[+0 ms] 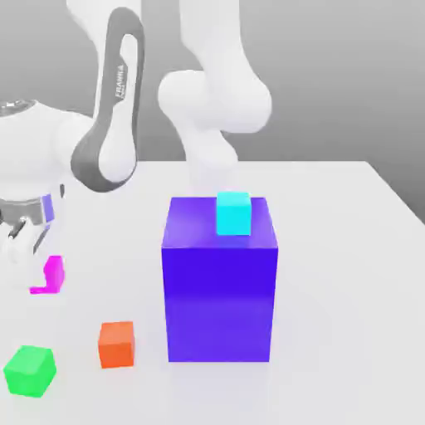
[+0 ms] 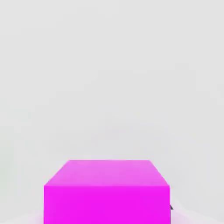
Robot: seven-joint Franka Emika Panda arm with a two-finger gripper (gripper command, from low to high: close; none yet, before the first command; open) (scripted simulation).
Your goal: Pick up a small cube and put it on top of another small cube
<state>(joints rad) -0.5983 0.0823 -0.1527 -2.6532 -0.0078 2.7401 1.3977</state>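
Observation:
The small magenta-pink cube (image 1: 55, 272) lies on the white table (image 1: 332, 249) at the exterior view's left, and the white gripper hides its left part. In the hand view this cube (image 2: 106, 192) sits close, off to one edge of the picture. My gripper (image 1: 25, 242) is down at the cube, with its fingers around it. It is open and holds nothing. A cyan cube (image 1: 233, 213) rests on top of the big purple-blue block (image 1: 219, 286) in the middle of the table.
An orange cube (image 1: 116, 344) and a green cube (image 1: 30, 371) lie near the front left. The tall purple-blue block stands to the right of the gripper. The arm's white and grey links (image 1: 116, 108) rise behind it.

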